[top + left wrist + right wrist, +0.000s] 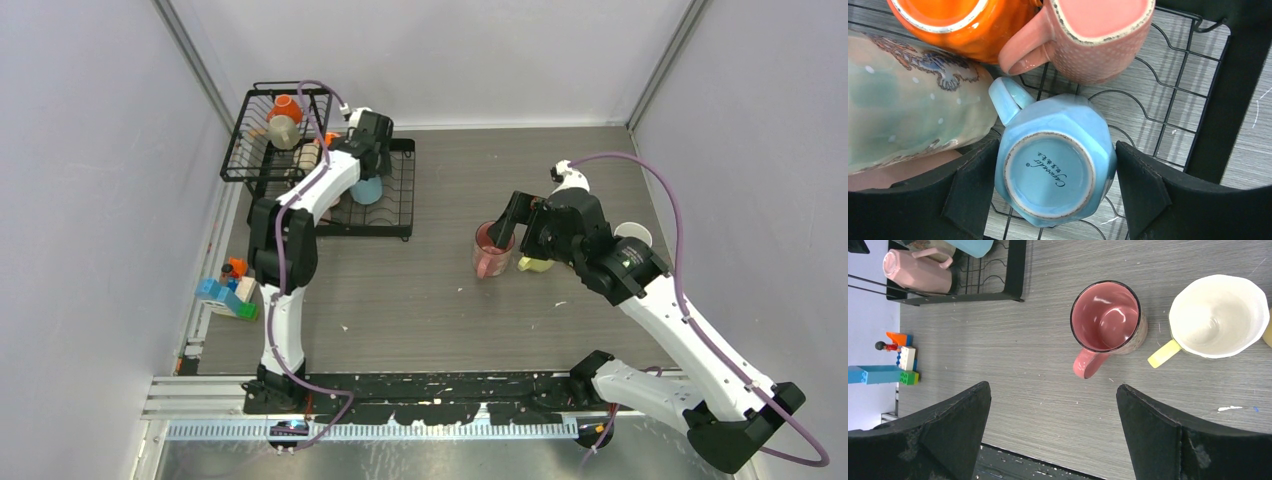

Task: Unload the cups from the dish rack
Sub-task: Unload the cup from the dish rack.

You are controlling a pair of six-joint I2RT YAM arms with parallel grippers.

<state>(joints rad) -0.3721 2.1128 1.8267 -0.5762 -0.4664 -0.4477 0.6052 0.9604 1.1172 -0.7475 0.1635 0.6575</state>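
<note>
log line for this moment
left gripper: around inverted blue cup on dish rack; right gripper: open; pink cup, yellow cup: on table

A cluster of toy bricks [228, 292] sat at the left edge of the grey wood-grain table [420, 300] — a long blue brick [873, 374], a white one [907, 357], a small green one [909, 378] and an orange piece [898, 337]. A white smear [1230, 408] marked the tabletop.

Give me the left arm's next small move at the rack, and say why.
Probably close the left gripper on the upside-down light blue mug before lifting. Its fingers flank the mug's body in the dish rack, the handle points clear of them, and the pink mug crowds it closely, so a firm grip should come first.
</note>
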